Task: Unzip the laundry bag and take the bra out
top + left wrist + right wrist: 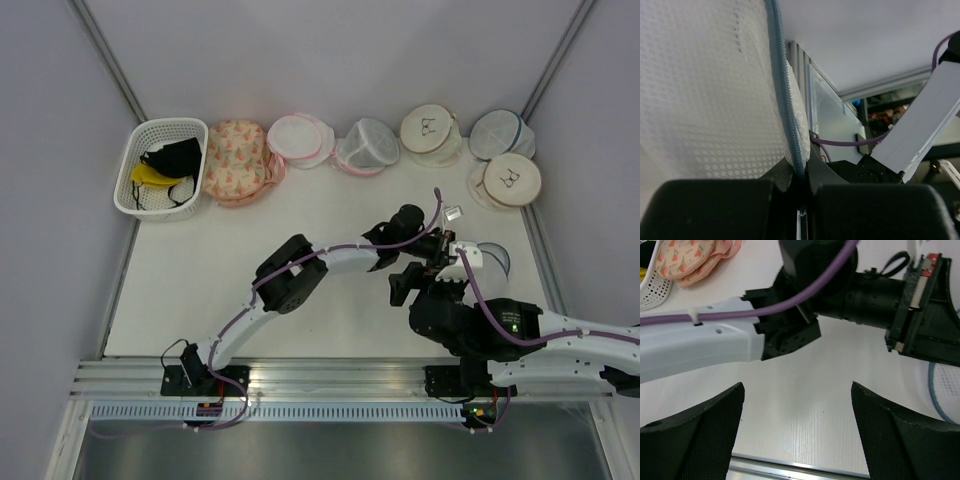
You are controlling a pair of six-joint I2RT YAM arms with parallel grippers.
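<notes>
- Found left gripper (801,187) pinched tight on the blue zip rim (785,100) of the laundry bag (705,100).
- Saw white mesh rising straight up from between those jaws, zip line running down into the pinch.
- Couldn't tell whether the zip pull itself sat in the grip.
- Found right gripper (797,430) spread wide, holding nothing, only bare table (805,390) between the jaws.
- Spotted the bag's blue-edged mesh just outside the right-hand jaw, apart from it.
- Noted left arm (700,345) crossing ahead of the open jaws.

L gripper (801,176) clamped, R gripper (797,388) wide
</notes>
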